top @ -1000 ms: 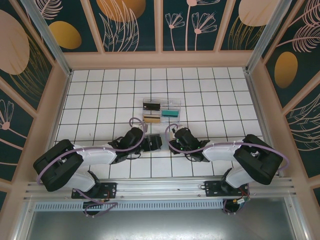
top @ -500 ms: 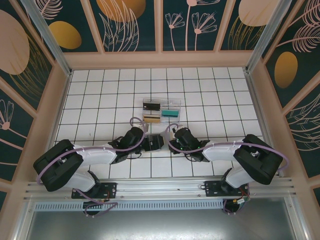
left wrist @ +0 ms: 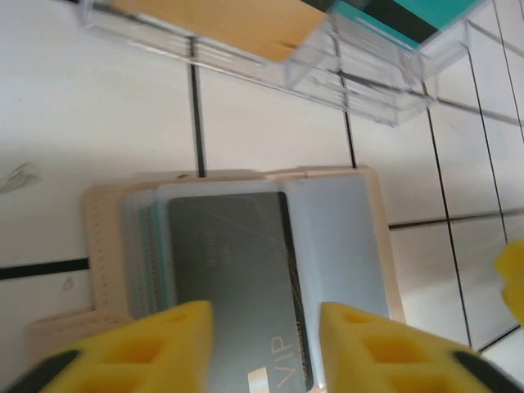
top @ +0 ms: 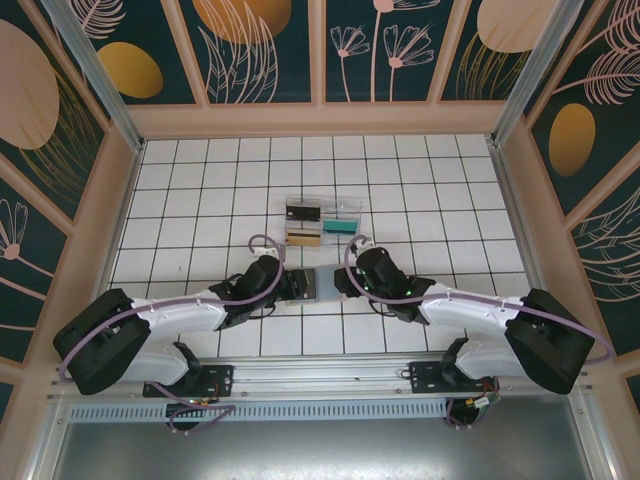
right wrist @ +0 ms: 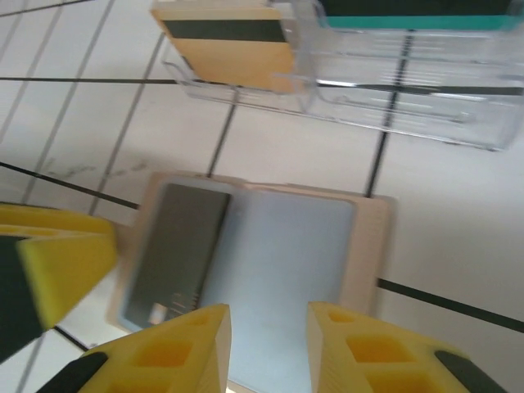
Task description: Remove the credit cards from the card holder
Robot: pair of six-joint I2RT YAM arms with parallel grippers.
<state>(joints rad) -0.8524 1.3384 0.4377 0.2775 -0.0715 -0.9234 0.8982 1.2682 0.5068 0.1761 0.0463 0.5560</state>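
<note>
a: where are the grippers?
b: close to the near edge of the table [top: 200, 190], about midway along it. the left gripper [top: 297, 286] and the right gripper [top: 341, 281] face each other. both have their fingers partly apart and hold nothing.
a: and the card holder?
b: the card holder [top: 318, 283] lies open and flat on the table between them. a grey card [left wrist: 233, 278] sits in the half nearer the left gripper.
a: what is past it?
b: a clear tray [top: 322, 222], just behind it toward the far edge. a tan card [right wrist: 225, 41] and a teal card [right wrist: 417, 20] lie inside.
</note>
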